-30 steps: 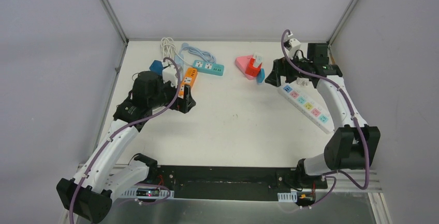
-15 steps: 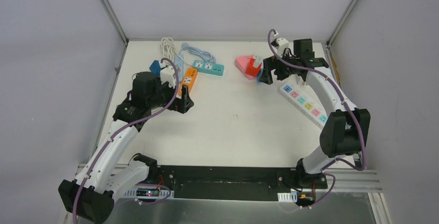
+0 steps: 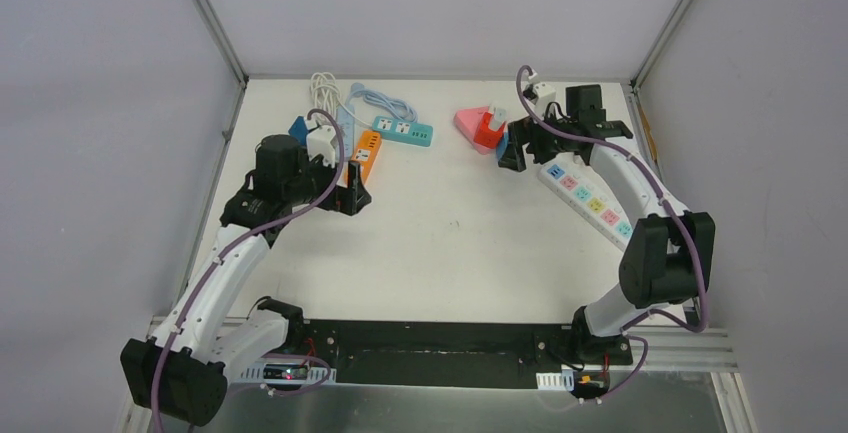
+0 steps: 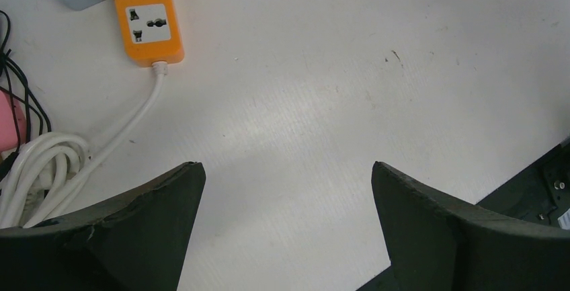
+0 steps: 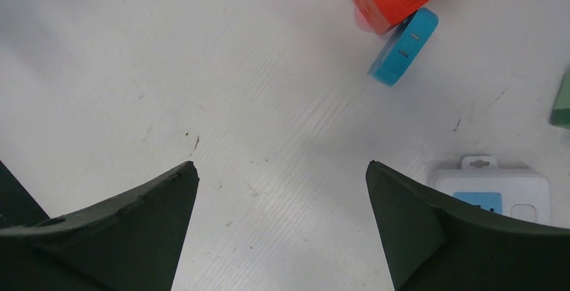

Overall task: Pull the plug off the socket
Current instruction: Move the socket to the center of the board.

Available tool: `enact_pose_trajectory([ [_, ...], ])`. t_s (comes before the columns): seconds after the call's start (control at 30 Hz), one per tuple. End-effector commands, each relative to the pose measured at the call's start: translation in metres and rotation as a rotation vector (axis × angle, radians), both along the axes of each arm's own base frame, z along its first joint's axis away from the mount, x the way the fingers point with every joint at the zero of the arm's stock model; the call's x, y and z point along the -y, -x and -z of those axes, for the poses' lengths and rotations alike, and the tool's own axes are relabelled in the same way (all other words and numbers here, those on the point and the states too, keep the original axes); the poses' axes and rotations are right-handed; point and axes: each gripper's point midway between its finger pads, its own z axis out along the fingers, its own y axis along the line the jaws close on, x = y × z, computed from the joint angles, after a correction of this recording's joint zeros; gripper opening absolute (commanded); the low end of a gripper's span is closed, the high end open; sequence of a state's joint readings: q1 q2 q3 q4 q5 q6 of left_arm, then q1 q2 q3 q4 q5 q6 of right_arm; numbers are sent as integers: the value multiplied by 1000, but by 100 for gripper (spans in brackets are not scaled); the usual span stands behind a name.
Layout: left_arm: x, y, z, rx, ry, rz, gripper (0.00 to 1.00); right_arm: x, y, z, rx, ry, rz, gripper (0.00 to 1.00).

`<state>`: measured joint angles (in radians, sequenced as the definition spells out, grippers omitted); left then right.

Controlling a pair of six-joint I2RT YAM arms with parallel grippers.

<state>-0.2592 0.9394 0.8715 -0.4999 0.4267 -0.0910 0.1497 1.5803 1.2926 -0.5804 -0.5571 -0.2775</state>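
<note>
At the near edge of the bench (image 3: 450,253) the two arms rise from their bases and reach away, one to each side. The left pincer (image 3: 350,195) hangs over bare bench with its jaws wide apart and nothing between them. In its wrist view the end of an orange power strip (image 4: 146,15) lies just ahead and to the left, and its white cord (image 4: 128,130) trails back towards a loose coil. The right pincer (image 3: 510,153) is likewise spread wide and empty above bare bench. A long white power strip (image 3: 590,198) with coloured sockets runs along the right side beneath its arm. Just beyond this pincer a small blue block (image 5: 403,46) lies flat on the bench, right beside the red socket cube (image 5: 370,5). The white plug (image 3: 497,113) stands seated in the top of that cube, which rests against a pink triangular block (image 3: 468,121). Further back on the left, a blue block (image 3: 325,141) sits to the left of the orange strip. Behind it lie a teal power strip (image 3: 403,131), a pale blue cable (image 3: 385,103) and a white coiled cable (image 3: 322,86) near the far wall.
</note>
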Motion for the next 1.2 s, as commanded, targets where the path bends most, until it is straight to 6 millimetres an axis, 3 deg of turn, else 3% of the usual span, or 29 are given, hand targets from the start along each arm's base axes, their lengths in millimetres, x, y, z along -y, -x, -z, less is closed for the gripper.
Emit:
enact_pose_trajectory([
  [0.0,1,-9,-1,12,23,6,99,-8,6,-34,88,-83,-39,100],
  [0.57,-17,-37,23,-93,60,-87,99,-18,24,-49,110,-156,-102,100],
  [1.17,-16,-36,20,-93,87,-74,99,-17,23,-48,103,-160,-100,100],
])
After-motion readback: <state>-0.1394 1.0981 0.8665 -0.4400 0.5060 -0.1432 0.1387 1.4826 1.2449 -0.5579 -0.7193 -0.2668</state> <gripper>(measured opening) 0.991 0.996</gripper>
